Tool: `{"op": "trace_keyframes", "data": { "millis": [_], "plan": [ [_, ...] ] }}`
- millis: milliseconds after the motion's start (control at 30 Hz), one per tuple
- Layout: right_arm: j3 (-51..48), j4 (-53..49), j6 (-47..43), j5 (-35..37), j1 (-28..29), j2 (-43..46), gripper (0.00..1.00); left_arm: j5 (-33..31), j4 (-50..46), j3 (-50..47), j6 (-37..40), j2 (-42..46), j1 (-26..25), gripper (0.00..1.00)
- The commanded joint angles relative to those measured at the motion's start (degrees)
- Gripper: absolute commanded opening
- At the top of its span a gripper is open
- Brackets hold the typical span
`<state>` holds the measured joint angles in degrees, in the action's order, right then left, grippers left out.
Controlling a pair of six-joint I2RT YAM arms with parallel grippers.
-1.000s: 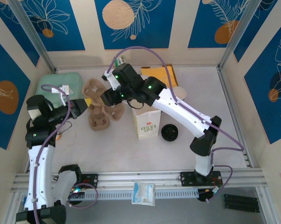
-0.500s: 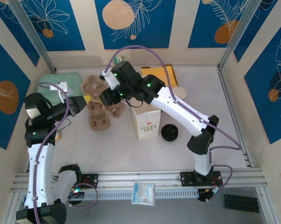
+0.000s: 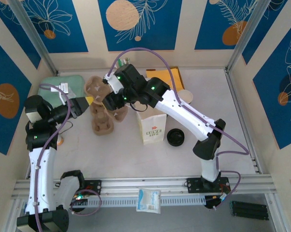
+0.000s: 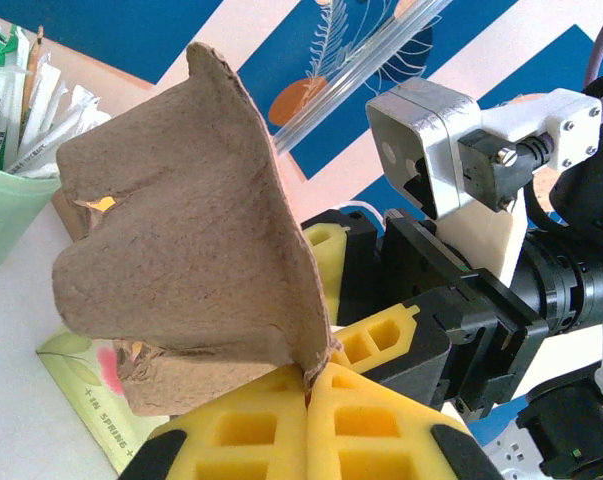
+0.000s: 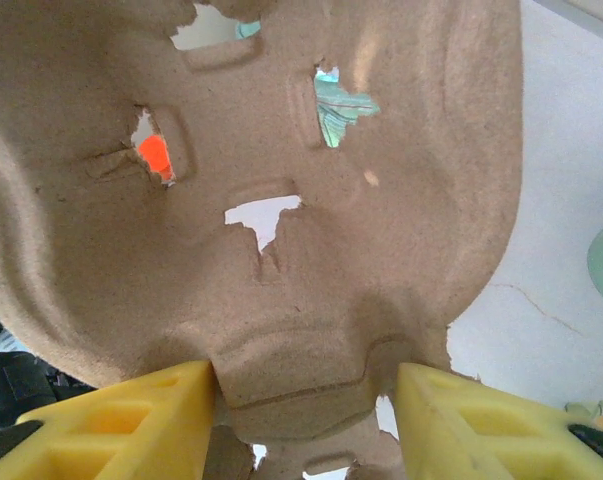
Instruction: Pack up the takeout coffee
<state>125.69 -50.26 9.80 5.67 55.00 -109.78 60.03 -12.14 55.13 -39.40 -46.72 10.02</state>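
Observation:
A brown moulded-pulp cup carrier (image 3: 99, 88) is held up at the back left of the table, with a second carrier (image 3: 105, 123) lying just in front of it. My left gripper (image 3: 89, 101) is shut on the raised carrier's edge (image 4: 181, 220), its yellow fingers (image 4: 251, 430) pinching the thin rim. My right gripper (image 3: 108, 100) is half open around one lobe of the carrier (image 5: 281, 150), a finger (image 5: 131, 420) on each side. The takeout coffee cups (image 3: 185, 95) are a pale round shape behind the right arm, mostly hidden.
A white paper bag (image 3: 152, 126) stands open at the table's middle, with black lids (image 3: 175, 137) to its right. A green tray (image 3: 56, 84) sits at the back left and a green cup of sachets (image 4: 6, 190) is nearby. A tan envelope (image 3: 169, 77) lies at the back.
My left gripper has shifted slightly toward the back with the carrier, which now sits a little higher and farther back. The jaws look unchanged.

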Motion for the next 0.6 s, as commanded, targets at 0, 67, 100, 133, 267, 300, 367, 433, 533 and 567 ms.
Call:
{"op": "trace_keyframes", "data": {
  "millis": [0,67,100,133,267,300,367,433,533,567],
  "plan": [
    [1.54,-0.28,-1.92,-3.01,0.19,-0.92,0.5,2.3,3.53,1.38,-1.04,0.4,0.62,0.0],
    [1.19,0.29,-2.28,-4.1,0.19,-0.52,0.48,2.44,3.94,1.21,-1.34,0.4,0.65,0.0],
    [1.01,0.63,-2.4,-4.55,0.15,-0.44,0.47,2.47,4.42,1.12,-1.7,0.4,0.7,0.0],
    [0.89,0.76,-2.5,-4.91,0.1,-0.31,0.47,2.59,4.99,0.94,-2.11,0.44,0.62,0.0],
    [1.0,1.0,-2.77,-5.49,0.06,-0.33,0.46,3.13,8.07,0.27,-4.45,0.2,0.65,0.0],
    [0.97,1.02,-2.77,-5.64,-0.04,-0.31,0.46,3.27,8.88,0.15,-5.07,0.13,0.62,0.0],
    [1.01,0.99,-2.68,-6.01,-0.24,-0.33,0.45,3.38,10.08,-0.09,-6.04,0.09,0.69,0.0],
    [0.88,1.06,-2.6,-6.29,-0.33,-0.35,0.43,3.51,11.12,-0.32,-6.78,-0.04,0.68,0.0],
    [0.93,1.21,-2.46,-6.88,-0.49,-0.24,0.4,3.51,12.0,-0.34,-7.45,-0.25,0.62,0.0],
    [0.87,1.37,-2.42,-6.98,-0.46,-0.18,0.39,3.46,12.14,-0.34,-7.59,-0.39,0.65,0.0]
  ]
}}
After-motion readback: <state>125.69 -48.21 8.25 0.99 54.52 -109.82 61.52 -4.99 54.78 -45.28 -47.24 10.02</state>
